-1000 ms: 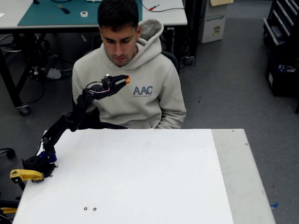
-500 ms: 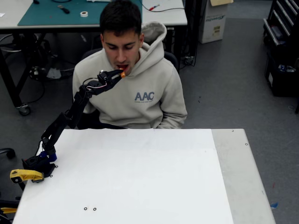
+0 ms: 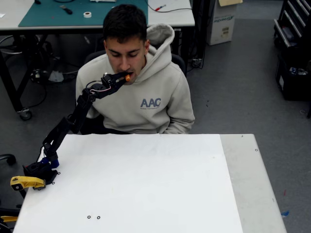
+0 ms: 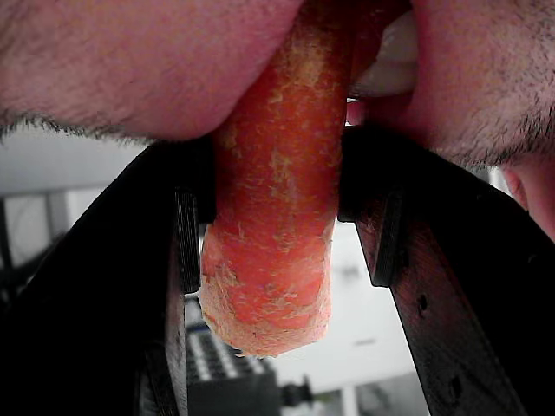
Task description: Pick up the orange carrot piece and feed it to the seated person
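in the fixed view we saw the white desk (image 3: 146,184) spread wide and bare from the arm's base at about 8 o'clock across to its grey strip at 3 o'clock, with open grey floor beyond the right edge. the seated person (image 3: 146,97) sat just past the desk's far edge, at 12 o'clock from its middle. the arm rose from the desk's left corner and reached up toward 1 o'clock, well above the desk surface.

the gripper (image 3: 121,77) was closed on the orange carrot piece (image 3: 127,77), which sat at the person's mouth. in the wrist view we saw the gripper (image 4: 277,217) pinching the carrot piece (image 4: 273,225) from both sides, its dark fingers (image 4: 113,286) pressed against the carrot's flanks. the carrot piece stood lengthwise toward 12 o'clock, its upper end between the person's lips, its lower end rounded and blunt. its skin looked orange-red, rough, flecked with pale dry patches.
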Tool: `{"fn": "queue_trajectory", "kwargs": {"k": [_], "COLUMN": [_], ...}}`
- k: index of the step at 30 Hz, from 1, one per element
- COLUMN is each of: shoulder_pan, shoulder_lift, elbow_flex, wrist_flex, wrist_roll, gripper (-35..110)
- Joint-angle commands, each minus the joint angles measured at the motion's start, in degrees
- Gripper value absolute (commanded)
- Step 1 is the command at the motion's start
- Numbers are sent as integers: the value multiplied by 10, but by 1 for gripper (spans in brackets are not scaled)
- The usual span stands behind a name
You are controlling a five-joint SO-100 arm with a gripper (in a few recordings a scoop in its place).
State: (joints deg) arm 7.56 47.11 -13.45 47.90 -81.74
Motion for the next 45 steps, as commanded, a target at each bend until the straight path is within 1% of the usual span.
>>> {"fn": "queue_trajectory", "kwargs": {"k": [1, 11, 13, 18, 20, 25, 38, 41, 45], "shoulder_pan": [-15, -6, 4, 47, 61, 91, 150, 156, 159], "shoulder_lift": [21, 22, 28, 62, 63, 60, 35, 34, 34], "elbow_flex": [-51, -51, -51, -51, -51, -51, -50, -46, -40], "wrist_flex": [0, 0, 0, 0, 0, 0, 8, 9, 10], "wrist_roll": [-10, -18, -18, -12, -11, -11, -10, -9, -8], "gripper": [-2, -1, 3, 20, 23, 20, 18, 12, -3]}}
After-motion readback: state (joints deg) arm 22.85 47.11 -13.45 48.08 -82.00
